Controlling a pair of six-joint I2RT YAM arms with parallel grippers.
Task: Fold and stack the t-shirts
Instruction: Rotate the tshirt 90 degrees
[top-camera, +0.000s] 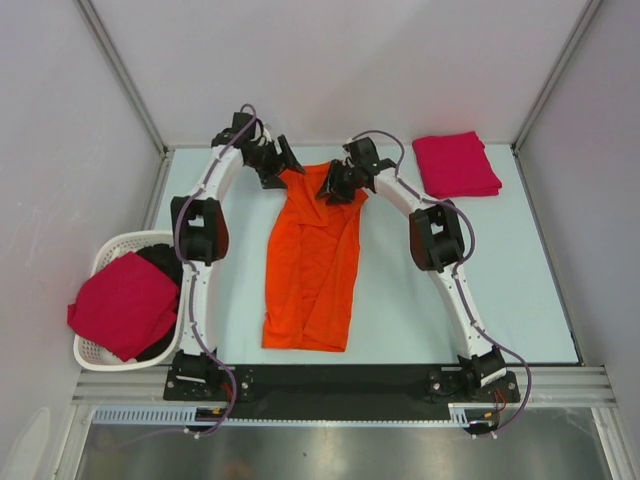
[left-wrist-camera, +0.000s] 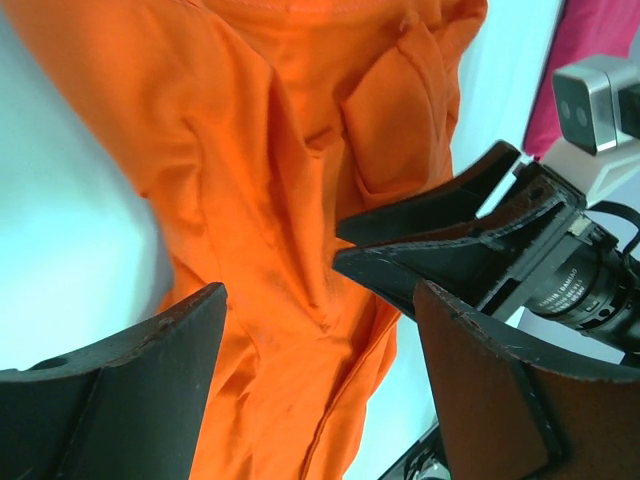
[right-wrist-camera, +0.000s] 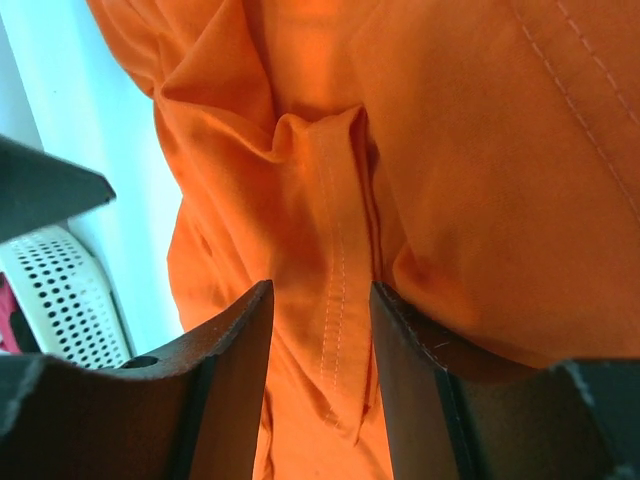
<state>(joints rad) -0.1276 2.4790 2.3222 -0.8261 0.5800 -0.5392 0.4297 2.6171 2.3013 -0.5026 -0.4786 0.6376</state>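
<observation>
An orange t-shirt (top-camera: 310, 270) lies lengthwise down the middle of the table, bunched into a narrow strip. My left gripper (top-camera: 283, 160) hovers at its far left corner, open wide, with orange cloth (left-wrist-camera: 250, 150) under the gap (left-wrist-camera: 320, 300) and nothing pinched. My right gripper (top-camera: 335, 188) is at the far right corner. Its jaws (right-wrist-camera: 320, 290) stand partly apart around a stitched hem fold of the orange shirt (right-wrist-camera: 480, 150), not clamped on it. A folded crimson t-shirt (top-camera: 457, 165) rests at the back right. Another crimson t-shirt (top-camera: 122, 305) lies in the basket.
The white slatted basket (top-camera: 110, 250) sits off the table's left edge, with dark cloth (top-camera: 160, 262) under the crimson shirt. The right gripper's black fingers (left-wrist-camera: 440, 215) reach close in front of the left gripper. Grey walls enclose the table on three sides.
</observation>
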